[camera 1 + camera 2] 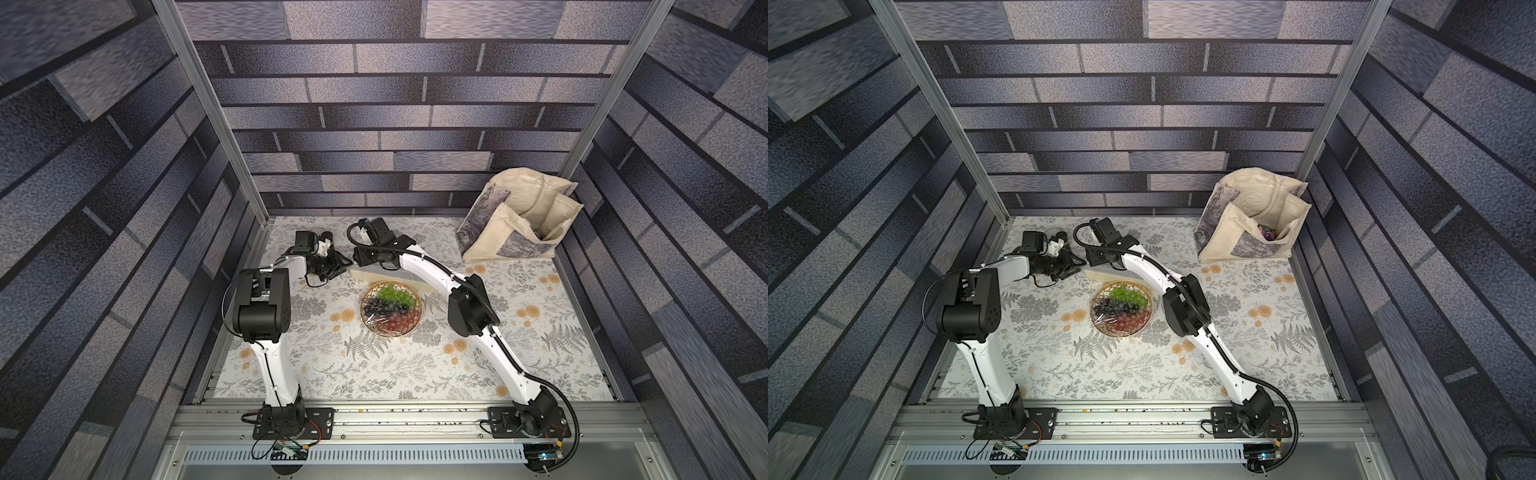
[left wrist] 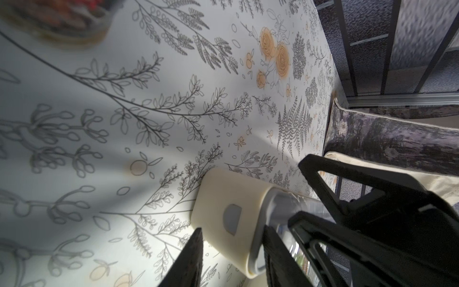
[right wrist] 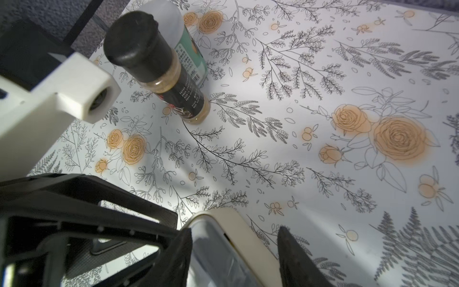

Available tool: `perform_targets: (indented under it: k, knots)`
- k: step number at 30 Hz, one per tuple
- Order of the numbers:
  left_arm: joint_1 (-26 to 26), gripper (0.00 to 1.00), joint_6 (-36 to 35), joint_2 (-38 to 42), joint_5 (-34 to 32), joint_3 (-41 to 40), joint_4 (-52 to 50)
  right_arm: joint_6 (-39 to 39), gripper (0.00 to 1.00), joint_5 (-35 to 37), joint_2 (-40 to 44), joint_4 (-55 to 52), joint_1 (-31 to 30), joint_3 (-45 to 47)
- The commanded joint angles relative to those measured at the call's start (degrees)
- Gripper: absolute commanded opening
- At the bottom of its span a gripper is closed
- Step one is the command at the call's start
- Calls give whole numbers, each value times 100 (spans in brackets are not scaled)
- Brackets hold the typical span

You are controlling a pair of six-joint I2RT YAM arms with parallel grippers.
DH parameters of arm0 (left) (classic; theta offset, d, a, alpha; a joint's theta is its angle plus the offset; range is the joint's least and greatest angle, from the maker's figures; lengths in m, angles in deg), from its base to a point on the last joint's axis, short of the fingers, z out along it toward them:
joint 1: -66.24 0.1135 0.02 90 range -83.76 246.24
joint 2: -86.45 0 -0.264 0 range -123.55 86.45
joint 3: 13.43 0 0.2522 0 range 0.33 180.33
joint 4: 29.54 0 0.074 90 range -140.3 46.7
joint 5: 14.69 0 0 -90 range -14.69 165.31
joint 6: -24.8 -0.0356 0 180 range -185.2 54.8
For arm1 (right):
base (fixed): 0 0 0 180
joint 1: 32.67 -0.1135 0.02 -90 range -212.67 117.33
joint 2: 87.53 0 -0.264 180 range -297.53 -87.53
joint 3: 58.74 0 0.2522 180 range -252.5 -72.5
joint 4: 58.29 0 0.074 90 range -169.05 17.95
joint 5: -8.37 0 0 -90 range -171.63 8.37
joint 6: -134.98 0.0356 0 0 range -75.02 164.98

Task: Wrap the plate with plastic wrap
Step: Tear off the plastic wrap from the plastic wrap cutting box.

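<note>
Left gripper (image 2: 234,228) and right gripper (image 3: 233,228) at box (image 1: 365,274) left end, just behind plate (image 1: 419,309).
Box long axis runs left-right. Left jaws apart, gap showing. Right jaws straddle it, contact unclear. Plastic wrap (image 3: 216,263) probably inside.

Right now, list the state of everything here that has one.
Plate: full of grapes.
Film: lying over the grapes.
Box: lying flat behind plate.
Bag: standing, mouth open.
Spice jar: upright, capped.
Can: upright.
Left gripper: straddles box end, grip unclear.
Right gripper: straddles box, grip unclear.
</note>
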State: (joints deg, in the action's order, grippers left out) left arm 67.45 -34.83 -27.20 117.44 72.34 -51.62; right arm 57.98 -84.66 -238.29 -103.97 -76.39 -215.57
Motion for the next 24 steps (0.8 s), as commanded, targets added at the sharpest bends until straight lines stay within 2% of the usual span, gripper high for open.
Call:
perform_targets:
  k: [1, 11, 24]
  knots:
    - [-47, 43, -146, -102, -174, -66, -152, 2, 55, -4, -144, -171, -57, -160]
    - [-38, 42, -188, -173, -273, -42, -232, -166, 56, -103, -173, -408, -64, -116]
    - [-7, 43, -267, -227, -469, -56, -395, -401, 56, 375, 284, -395, -44, 567]
